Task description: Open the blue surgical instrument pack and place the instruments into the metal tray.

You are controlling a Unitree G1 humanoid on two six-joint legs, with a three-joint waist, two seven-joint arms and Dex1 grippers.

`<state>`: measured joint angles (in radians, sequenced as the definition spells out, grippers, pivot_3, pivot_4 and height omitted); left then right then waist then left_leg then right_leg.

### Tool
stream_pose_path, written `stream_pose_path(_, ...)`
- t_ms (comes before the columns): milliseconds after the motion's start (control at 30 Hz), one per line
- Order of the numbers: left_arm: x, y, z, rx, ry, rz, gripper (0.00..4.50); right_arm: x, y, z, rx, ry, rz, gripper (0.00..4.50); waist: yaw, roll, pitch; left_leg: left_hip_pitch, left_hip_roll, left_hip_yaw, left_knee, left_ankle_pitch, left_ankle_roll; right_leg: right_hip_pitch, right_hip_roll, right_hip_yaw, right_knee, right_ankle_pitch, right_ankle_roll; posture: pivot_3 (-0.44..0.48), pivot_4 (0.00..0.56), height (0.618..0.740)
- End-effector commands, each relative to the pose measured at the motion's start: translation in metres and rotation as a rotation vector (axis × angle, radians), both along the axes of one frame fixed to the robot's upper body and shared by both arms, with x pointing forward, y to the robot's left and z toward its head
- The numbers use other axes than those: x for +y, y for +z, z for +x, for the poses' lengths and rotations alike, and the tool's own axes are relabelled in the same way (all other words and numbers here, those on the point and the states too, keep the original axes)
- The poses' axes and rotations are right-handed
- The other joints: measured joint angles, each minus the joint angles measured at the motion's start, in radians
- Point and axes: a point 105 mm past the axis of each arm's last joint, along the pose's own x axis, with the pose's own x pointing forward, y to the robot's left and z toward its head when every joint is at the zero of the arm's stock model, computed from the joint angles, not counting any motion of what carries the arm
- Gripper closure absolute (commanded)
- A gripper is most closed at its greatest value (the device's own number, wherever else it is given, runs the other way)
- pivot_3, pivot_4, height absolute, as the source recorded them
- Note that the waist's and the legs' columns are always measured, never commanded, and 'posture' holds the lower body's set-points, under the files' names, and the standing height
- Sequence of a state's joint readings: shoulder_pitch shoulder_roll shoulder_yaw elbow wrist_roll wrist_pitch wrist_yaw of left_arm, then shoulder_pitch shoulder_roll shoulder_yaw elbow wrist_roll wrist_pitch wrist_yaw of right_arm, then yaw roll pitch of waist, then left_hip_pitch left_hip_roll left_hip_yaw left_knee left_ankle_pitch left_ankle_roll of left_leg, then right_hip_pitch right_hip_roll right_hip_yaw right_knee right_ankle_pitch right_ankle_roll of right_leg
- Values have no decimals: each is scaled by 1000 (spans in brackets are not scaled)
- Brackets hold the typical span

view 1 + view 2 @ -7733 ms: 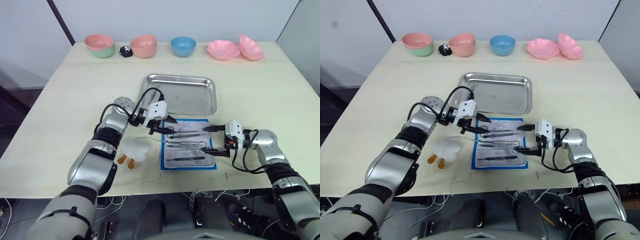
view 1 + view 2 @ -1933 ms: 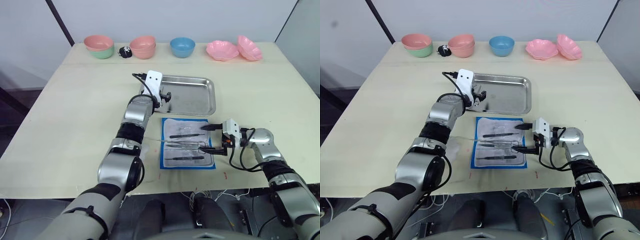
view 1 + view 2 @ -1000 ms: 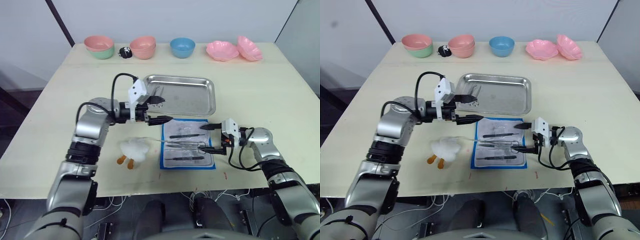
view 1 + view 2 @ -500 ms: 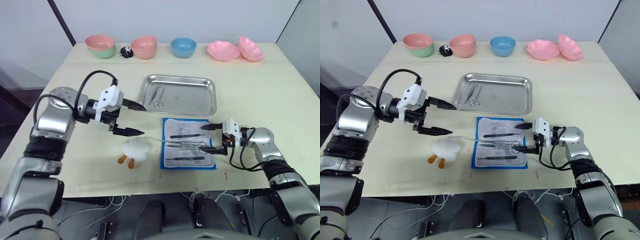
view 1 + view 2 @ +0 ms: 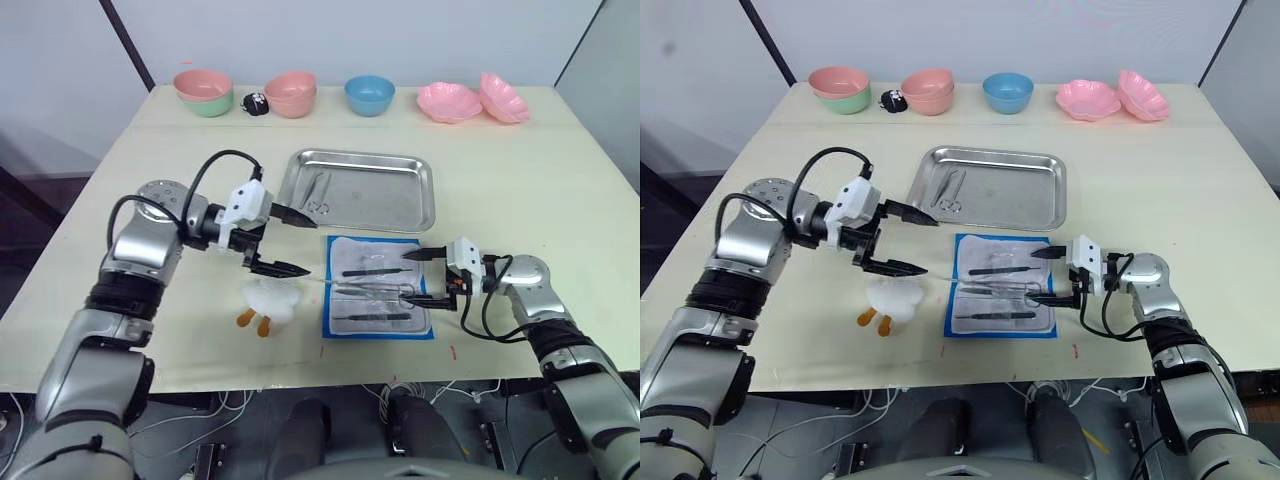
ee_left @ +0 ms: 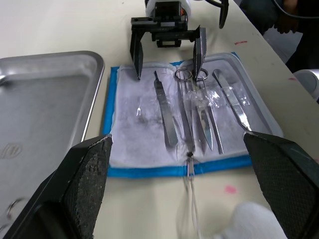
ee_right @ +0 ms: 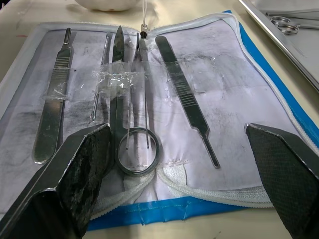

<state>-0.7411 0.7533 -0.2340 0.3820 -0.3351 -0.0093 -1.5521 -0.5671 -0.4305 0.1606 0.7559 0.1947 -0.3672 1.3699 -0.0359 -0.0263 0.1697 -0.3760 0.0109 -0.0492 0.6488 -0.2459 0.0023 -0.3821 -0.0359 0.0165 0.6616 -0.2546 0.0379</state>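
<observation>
Left claw hangs wide open and empty beside the opened blue surgical instrument pack. One pair sits in the metal tray. Come in low, pinch one handle. Right claw spread at the pack's edge.

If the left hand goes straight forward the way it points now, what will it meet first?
Most likely the opened blue surgical instrument pack: the open left hand points along the table toward its near edge and the instruments on it. Its height above the table is unclear.
</observation>
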Motion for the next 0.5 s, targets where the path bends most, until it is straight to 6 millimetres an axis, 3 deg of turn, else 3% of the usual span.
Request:
stream_pose_path(33, -17, -3, 5, -62, -30, 12, 63, -13, -44, -20, 148, 1, -141, 0, 1, 0, 0, 0, 0, 0, 0, 0, 0, 0, 0, 0, 0, 0, 0, 0, 150, 740)
stream_pose_path(133, -28, -15, 7, -72, -42, 25, 969, -12, -44, -21, 148, 0, -138, 0, 1, 0, 0, 0, 0, 0, 0, 0, 0, 0, 0, 0, 0, 0, 0, 0, 150, 740)
stream_pose_path(200, -35, -20, 8, -63, -43, 11, 1929, -12, -44, -21, 148, -2, -138, 0, 1, 0, 0, 0, 0, 0, 0, 0, 0, 0, 0, 0, 0, 0, 0, 0, 150, 740)
stream_pose_path(233, -39, -25, 9, -67, -43, 15, 1929, -12, -44, -20, 148, -3, -137, 0, 1, 0, 0, 0, 0, 0, 0, 0, 0, 0, 0, 0, 0, 0, 0, 0, 150, 740)
stream_pose_path(267, -43, -29, 11, -72, -40, 17, 2418, -12, -44, -20, 147, -4, -137, 0, 0, 0, 0, 0, 0, 0, 0, 0, 0, 0, 0, 0, 0, 0, 0, 0, 150, 740)
stream_pose_path(500, -52, -49, 19, -58, -6, 17, 2418, -12, -43, -20, 144, -9, -136, 0, 0, 0, 0, 0, 0, 0, 0, 0, 0, 0, 0, 0, 0, 0, 0, 0, 150, 740)
